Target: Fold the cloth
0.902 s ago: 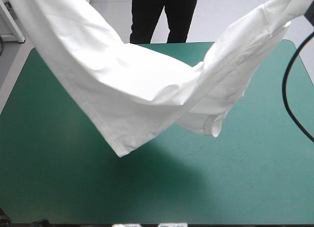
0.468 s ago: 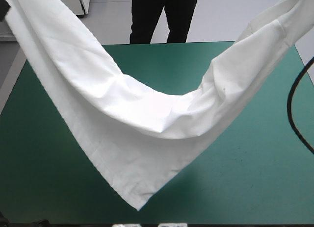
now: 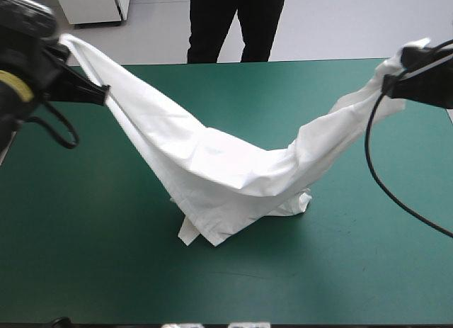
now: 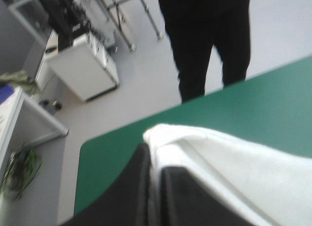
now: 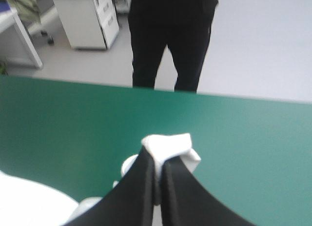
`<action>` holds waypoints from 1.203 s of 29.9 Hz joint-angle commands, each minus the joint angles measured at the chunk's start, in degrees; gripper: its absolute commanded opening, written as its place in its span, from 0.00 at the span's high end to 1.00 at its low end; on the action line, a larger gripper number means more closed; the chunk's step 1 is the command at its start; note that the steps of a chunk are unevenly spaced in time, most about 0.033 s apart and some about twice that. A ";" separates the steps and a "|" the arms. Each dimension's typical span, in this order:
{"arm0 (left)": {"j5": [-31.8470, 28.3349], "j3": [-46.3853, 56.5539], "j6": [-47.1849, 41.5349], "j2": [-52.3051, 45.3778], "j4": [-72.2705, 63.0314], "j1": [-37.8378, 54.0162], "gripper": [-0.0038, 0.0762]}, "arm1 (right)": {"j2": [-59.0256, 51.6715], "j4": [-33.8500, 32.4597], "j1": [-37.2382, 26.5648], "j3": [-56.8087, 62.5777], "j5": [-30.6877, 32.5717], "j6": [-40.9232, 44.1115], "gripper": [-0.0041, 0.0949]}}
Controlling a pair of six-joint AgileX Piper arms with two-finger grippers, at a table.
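Note:
The white T-shirt hangs in a sagging band between both arms, its lowest part bunched on the teal-green table near the middle. My left gripper is shut on the T-shirt's upper left end, above the table's far left. My right gripper is shut on its upper right end, above the far right. In the left wrist view the black fingers pinch white cloth that spills over one side. In the right wrist view a small white tuft sticks out past the tips of my right gripper.
Open teal-green table lies all around the heap, widest along the near edge. The table's far edge runs close ahead of both grippers.
Both grippers came down from out of the picture into view. The T-shirt dropped with them, and its hanging lower edge now rests folded on the table.

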 commanded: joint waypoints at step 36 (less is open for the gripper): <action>-25.34 21.89 -0.32 33.87 -32.89 29.68 0.96 | 37.08 -0.69 -1.44 22.82 -28.45 0.52 0.97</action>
